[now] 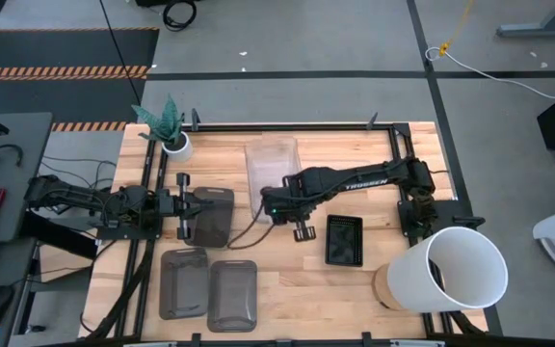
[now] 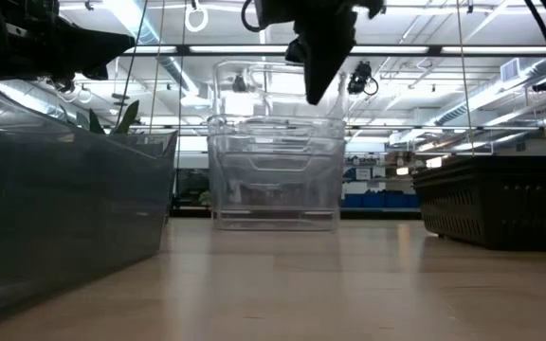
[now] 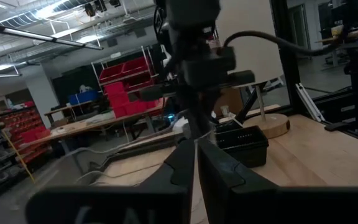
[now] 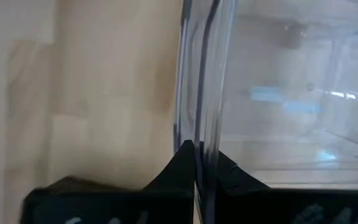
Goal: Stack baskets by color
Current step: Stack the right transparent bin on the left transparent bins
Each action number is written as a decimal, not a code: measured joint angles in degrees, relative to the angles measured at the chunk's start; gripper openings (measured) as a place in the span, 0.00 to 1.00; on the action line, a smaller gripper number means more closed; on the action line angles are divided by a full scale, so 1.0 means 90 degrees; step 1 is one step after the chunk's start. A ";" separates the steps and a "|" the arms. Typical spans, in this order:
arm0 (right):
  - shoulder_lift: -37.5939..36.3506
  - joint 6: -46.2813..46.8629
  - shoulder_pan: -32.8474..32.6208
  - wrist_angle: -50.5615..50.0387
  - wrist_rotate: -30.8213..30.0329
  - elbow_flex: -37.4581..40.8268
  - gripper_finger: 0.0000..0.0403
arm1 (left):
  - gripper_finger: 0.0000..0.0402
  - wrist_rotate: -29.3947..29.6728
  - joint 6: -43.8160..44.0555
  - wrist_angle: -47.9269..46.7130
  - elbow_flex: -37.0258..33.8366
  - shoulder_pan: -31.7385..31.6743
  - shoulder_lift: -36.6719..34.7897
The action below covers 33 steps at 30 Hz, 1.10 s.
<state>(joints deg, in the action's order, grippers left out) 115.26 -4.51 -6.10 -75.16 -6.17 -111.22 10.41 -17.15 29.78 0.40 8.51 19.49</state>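
A stack of clear baskets [image 1: 273, 164] [image 2: 275, 180] stands at the table's far middle. My right gripper [image 1: 276, 202] [image 2: 317, 95] [image 4: 196, 149] points down over its near side, shut on the top clear basket. My left gripper [image 1: 203, 214] [image 3: 196, 163] reaches level from the table's left and is shut on nothing, above a smoky grey basket [image 1: 218, 217]. Two more smoky grey baskets [image 1: 183, 281] [image 1: 232, 294] rest on their bottoms side by side near the front edge. A black perforated basket [image 1: 344, 239] [image 2: 500, 199] sits on its bottom right of centre. My left gripper holds nothing, with the fingers coming level from the table's left. My right gripper pinches the top clear basket's near wall at its rim [image 4: 199, 118], one finger on each side. The fingers point down from above. The basket stands upright, nested in the stack, with its rim [image 2: 273, 64] well above the rims below.
A lamp with a big white shade stands at the near right corner. A small white plant pot [image 1: 174, 145] stands at the far left. Black frame rails [image 1: 147, 241] run along the table's left and right sides. Bare wood shows between the near baskets and the lamp.
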 joint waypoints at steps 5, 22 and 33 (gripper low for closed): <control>-0.0002 0.0215 -0.0104 -0.0113 0.0381 0.0000 0.02 | 0.08 0.0000 0.0002 0.0000 0.0000 0.0000 -0.0002; -0.0007 0.1392 -0.0346 -0.0403 0.1008 -0.0146 0.31 | 0.09 -0.0002 0.0000 0.0000 0.0000 0.0000 -0.0002; -0.0019 0.0687 -0.0008 -0.0362 -0.0323 -0.0731 0.33 | 0.07 -0.0002 0.0002 0.0002 0.0000 0.0000 0.0000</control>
<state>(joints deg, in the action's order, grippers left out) 115.09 1.67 -6.18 -78.42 -9.08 -117.80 10.39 -17.12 29.80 0.40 8.51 19.48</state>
